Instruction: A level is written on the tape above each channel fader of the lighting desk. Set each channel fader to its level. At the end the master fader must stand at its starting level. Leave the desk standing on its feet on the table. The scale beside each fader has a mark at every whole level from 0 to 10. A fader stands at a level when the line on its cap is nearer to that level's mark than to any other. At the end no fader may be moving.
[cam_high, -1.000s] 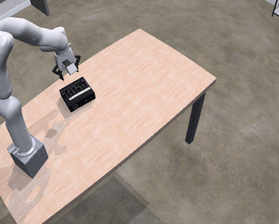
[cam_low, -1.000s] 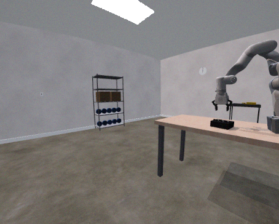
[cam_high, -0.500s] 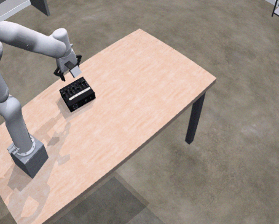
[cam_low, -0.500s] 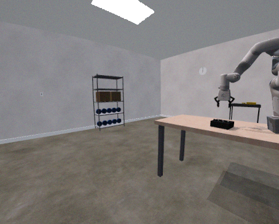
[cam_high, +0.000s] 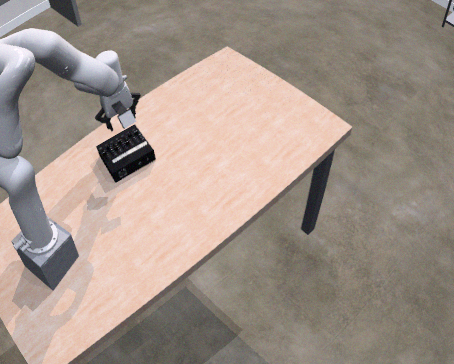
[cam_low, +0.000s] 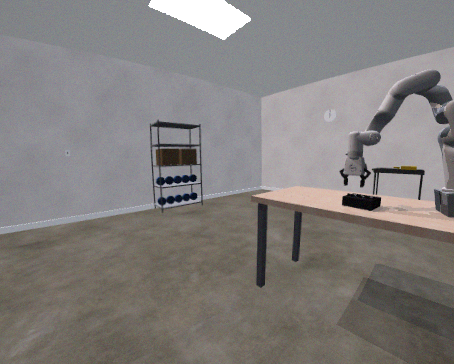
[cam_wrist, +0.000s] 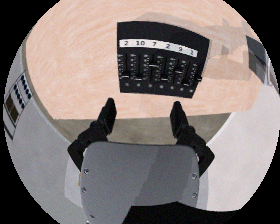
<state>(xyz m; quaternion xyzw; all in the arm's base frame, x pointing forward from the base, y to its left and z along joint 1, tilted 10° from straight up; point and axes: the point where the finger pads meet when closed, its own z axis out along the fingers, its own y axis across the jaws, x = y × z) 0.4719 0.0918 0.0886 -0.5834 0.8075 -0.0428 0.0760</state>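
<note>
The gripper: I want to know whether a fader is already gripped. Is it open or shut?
Open. In the wrist view the gripper has its fingers spread wide above the lighting desk, with nothing between them.

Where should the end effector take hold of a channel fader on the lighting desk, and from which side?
Grip the fader's cap, coming from above. The caps are the only raised parts on the desk's top face, and they slide along slots beside the scales, so one finger on each side of the cap, across its travel, seems best. The end effector hangs open above the desk's far edge, touching nothing.
</note>
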